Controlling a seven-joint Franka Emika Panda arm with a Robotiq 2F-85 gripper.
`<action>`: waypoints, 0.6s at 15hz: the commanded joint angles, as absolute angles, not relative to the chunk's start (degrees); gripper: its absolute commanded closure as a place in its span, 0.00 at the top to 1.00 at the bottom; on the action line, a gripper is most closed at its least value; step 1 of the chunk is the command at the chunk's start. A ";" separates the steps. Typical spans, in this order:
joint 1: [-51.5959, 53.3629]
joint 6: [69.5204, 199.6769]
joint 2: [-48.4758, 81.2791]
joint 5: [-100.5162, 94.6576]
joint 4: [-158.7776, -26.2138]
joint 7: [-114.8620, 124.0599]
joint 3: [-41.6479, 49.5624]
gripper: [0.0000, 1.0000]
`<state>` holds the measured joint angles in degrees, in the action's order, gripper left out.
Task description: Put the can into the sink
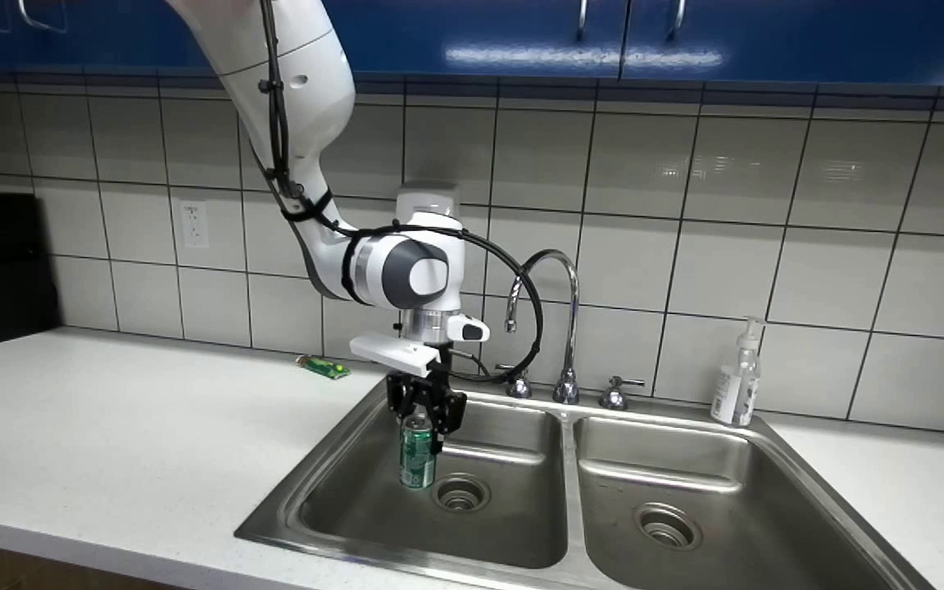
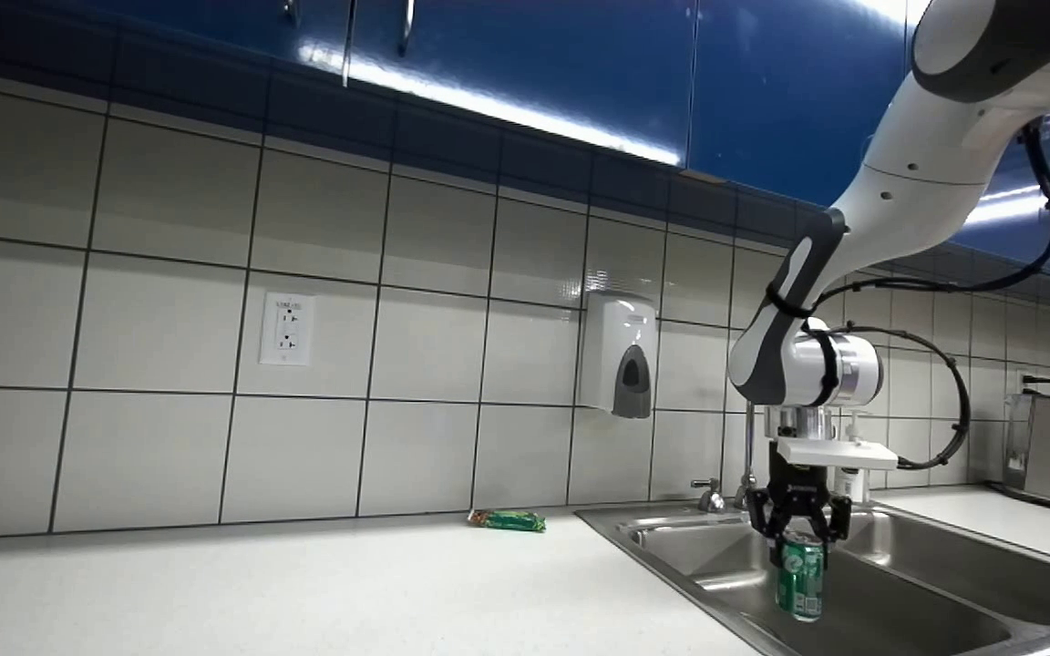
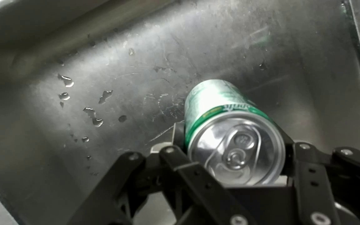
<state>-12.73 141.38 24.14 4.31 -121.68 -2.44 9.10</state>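
The can [image 1: 417,459] is green with a silvery top and stands upright in my gripper [image 1: 420,428], inside the left basin of the sink [image 1: 568,500] in this exterior view. The can [image 2: 800,583], the gripper [image 2: 801,547] and the sink [image 2: 671,576] also show in an exterior view. In the wrist view the gripper [image 3: 233,142] has a finger against each side of the can [image 3: 220,97], shut on it near its top. The can is over the bare steel floor of the sink [image 3: 130,78], beside the drain; I cannot tell whether its bottom touches.
A curved chrome faucet [image 1: 574,328] with two handles rises behind the basins. A soap bottle [image 1: 738,381] stands at the sink's back corner. A small green scrap [image 1: 323,366] lies on the white counter [image 1: 152,434]. A dispenser [image 2: 618,355] hangs on the tiled wall.
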 commanded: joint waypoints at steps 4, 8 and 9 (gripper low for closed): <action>-15.02 139.48 29.25 5.12 -117.29 -5.90 8.05 0.38; -15.54 140.18 32.36 5.08 -116.26 -7.05 7.59 0.38; -15.68 140.41 33.17 5.08 -116.10 -7.42 7.46 0.38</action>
